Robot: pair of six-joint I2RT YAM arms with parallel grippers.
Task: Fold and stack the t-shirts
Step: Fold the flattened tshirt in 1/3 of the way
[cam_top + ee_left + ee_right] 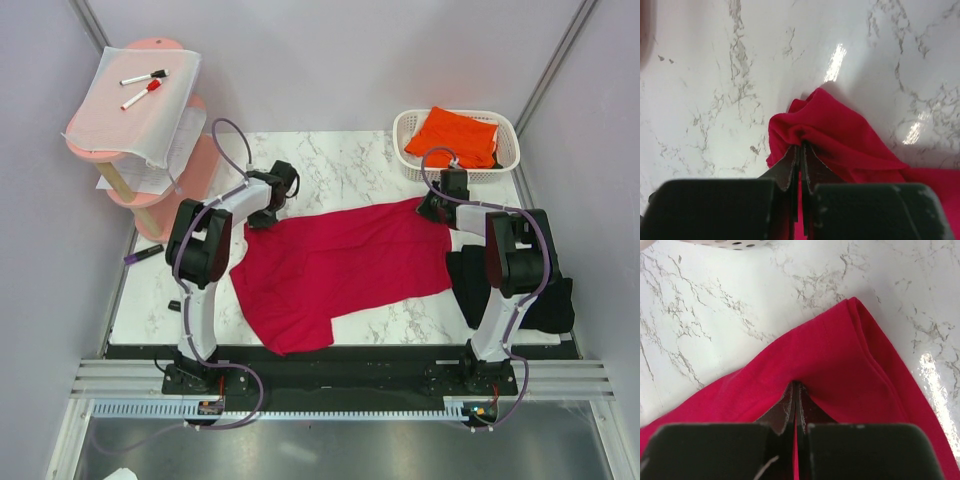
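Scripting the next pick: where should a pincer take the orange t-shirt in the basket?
Its upper, bunched surface, from straight above. The orange t-shirt lies crumpled inside the white basket, whose walls likely block a side approach.

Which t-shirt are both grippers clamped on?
The spread-out crimson red t-shirt: left gripper and right gripper each pinch its far edge. The orange t-shirt is in the basket; the black t-shirt lies by the right arm.

Robot lab test cell. Plain panel walls [330,60] on aluminium posts [553,60] close in a marble-print table [340,165]. Left arm [197,290] and right arm [500,300] bolted to a metal rail [120,380], bottom of frame; slotted cable duct [340,408] just below.
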